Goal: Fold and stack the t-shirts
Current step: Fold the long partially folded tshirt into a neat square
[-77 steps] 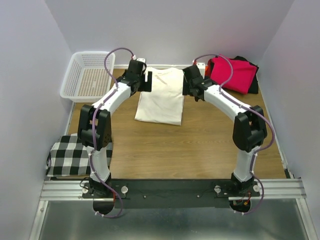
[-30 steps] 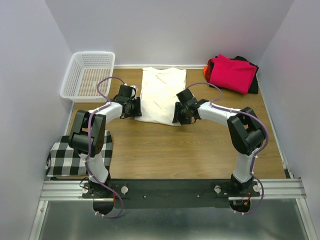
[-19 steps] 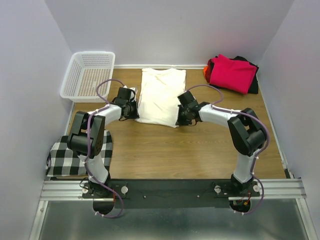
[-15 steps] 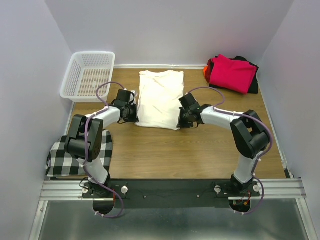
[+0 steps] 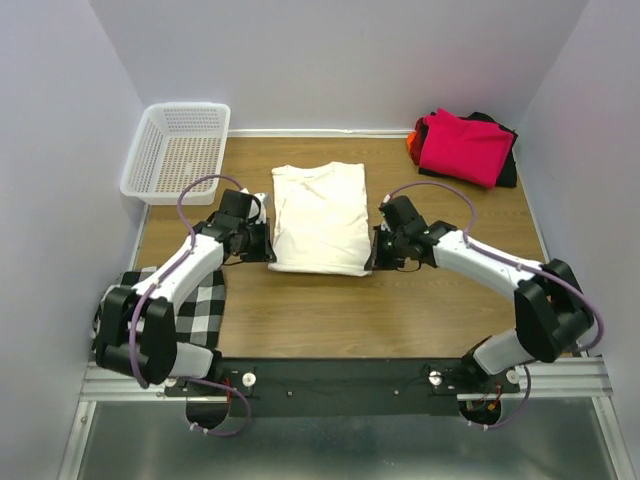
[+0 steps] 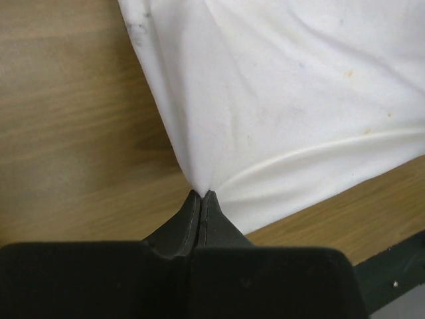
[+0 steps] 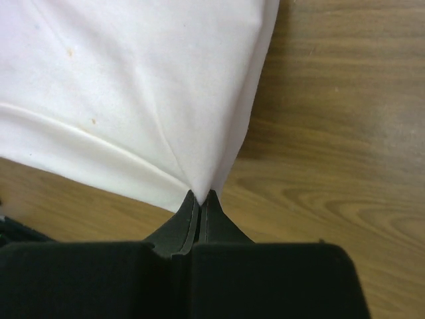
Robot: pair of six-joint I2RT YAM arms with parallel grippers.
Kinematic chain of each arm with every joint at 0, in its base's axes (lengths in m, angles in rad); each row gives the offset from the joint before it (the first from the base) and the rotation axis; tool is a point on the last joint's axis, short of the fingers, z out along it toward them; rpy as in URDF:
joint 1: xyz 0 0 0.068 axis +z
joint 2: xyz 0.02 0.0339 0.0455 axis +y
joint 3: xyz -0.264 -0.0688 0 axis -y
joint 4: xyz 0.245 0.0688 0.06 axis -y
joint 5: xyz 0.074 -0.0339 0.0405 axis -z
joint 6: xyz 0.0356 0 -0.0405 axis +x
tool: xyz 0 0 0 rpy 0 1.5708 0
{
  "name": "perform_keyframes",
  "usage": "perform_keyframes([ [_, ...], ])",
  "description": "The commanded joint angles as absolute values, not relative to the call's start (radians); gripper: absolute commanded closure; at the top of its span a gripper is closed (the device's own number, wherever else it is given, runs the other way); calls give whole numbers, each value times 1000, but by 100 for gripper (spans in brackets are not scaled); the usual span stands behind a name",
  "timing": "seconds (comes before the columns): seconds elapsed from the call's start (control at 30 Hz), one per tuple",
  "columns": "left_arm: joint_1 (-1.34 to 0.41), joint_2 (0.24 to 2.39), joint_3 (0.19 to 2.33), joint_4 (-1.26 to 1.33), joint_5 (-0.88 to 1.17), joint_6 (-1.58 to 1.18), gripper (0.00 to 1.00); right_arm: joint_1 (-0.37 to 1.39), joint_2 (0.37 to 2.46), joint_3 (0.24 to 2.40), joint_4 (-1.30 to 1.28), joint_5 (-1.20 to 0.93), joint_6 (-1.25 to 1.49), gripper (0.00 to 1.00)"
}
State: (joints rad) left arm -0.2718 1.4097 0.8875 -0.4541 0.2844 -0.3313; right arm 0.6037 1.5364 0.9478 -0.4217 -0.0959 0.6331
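Observation:
The cream t-shirt [image 5: 318, 217] lies flat as a folded rectangle in the middle of the wooden table. At its near left corner my left gripper [image 5: 266, 250] is shut on the fabric, and the left wrist view shows the cream t-shirt [image 6: 279, 100] pinched into a peak at the left gripper [image 6: 200, 195]. Shut on the near right corner is my right gripper [image 5: 375, 258]; in the right wrist view the cream t-shirt [image 7: 133, 86] is drawn tight into the right gripper [image 7: 200, 197]. A folded stack with a magenta-red t-shirt [image 5: 462, 146] on top sits at the far right.
A white mesh basket [image 5: 178, 150] stands at the far left corner. A black-and-white checked cloth [image 5: 150, 305] lies on the near left corner of the table [image 5: 340, 310]. Walls close in on the left, right and back.
Both grippers closed on the near corners of the cream t-shirt and pulled it toward the arm bases. The shirt's far edge now lies away from the back wall.

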Motion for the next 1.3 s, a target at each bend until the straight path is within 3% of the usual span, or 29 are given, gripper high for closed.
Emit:
perform_keyframes([
  [0.0,-282,1261,859,-627,250,-350,100,601,1401,937,-606,-107,583,99],
  [0.27,-288,1089,919,-787,222,-374,100,604,1270,1014,-756,-130,581,99],
  [0.53,-288,1075,1019,-827,152,-388,100,604,1256,1114,-824,-54,563,99],
  [0.83,-287,1285,1150,-687,15,-394,100,604,1463,1282,-764,190,476,99],
  [1.27,-287,1574,1245,-554,-40,-390,100,539,1781,1469,-598,293,373,99],
])
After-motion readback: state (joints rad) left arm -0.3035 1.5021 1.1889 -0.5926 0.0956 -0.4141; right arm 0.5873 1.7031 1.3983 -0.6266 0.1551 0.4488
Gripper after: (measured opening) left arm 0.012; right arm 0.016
